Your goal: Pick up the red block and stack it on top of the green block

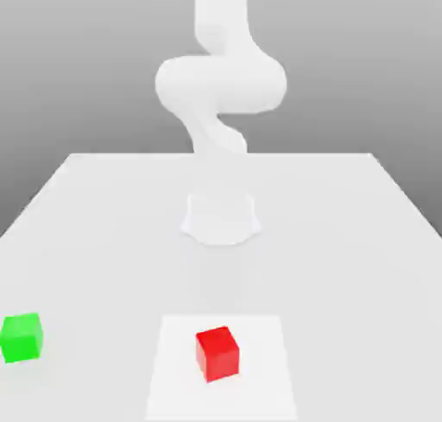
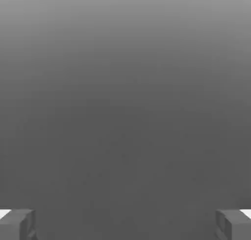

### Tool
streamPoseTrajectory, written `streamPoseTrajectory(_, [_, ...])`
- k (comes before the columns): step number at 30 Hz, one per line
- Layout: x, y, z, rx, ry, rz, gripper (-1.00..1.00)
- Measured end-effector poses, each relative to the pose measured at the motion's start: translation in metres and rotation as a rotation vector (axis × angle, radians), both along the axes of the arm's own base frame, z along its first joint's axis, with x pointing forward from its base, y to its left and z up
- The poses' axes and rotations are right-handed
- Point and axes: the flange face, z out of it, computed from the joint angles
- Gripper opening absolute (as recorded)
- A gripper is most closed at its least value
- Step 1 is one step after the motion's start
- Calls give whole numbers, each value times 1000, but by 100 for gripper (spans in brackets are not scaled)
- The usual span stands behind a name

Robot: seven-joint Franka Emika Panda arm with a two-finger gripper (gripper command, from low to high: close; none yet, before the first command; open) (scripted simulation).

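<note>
gripper (image 2: 125,225) gaping wide, holding nothing. red block (image 1: 217,355) sitting tilted-looking, turned at an angle, on white square (image 1: 263,394); green block (image 1: 22,337) resting at exterior view's left. pale table (image 1: 345,265) spreading beneath, gray backdrop (image 1: 345,66) shading darker downward.

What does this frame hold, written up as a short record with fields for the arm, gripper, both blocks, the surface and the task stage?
arm: white, standing at the far part of the table
gripper: open, fingers wide apart, nothing between them
red block: on the white square, slightly turned
green block: on the table, near the exterior view's left edge
block relation: apart, green outside the white square
stack: not made
task stage: red block not yet picked up
</note>
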Motion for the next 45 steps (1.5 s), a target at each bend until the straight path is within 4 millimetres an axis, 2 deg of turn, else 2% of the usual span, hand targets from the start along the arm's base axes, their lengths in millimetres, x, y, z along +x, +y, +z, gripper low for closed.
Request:
streamPoseTrajectory(2, [26, -1, -44, -14, 72, 30, 0])
streamPoseTrajectory(5, [53, -1, -109, -34, 173, 73, 0])
streamPoseTrajectory(10, [75, -1, -221, -65, 339, 146, 0])
streamPoseTrajectory(15, [70, -1, -330, -96, 503, 222, 0])
streamPoseTrajectory(20, [39, -3, -430, -125, 668, 299, 0])
streamPoseTrajectory(26, [30, -4, -504, -132, 707, 318, 0])
streamPoseTrajectory(27, [29, -4, -513, -131, 707, 318, -100])
streamPoseTrajectory(34, [29, -4, -515, -131, 708, 318, -100])
streamPoseTrajectory(39, [30, -3, -468, -131, 708, 319, -100])
streamPoseTrajectory(40, [30, -9, -460, -126, 709, 304, -100])
streamPoseTrajectory(41, [33, -32, -454, -106, 712, 252, -100])
streamPoseTrajectory(45, [33, -148, -439, -4, 720, -11, -100])
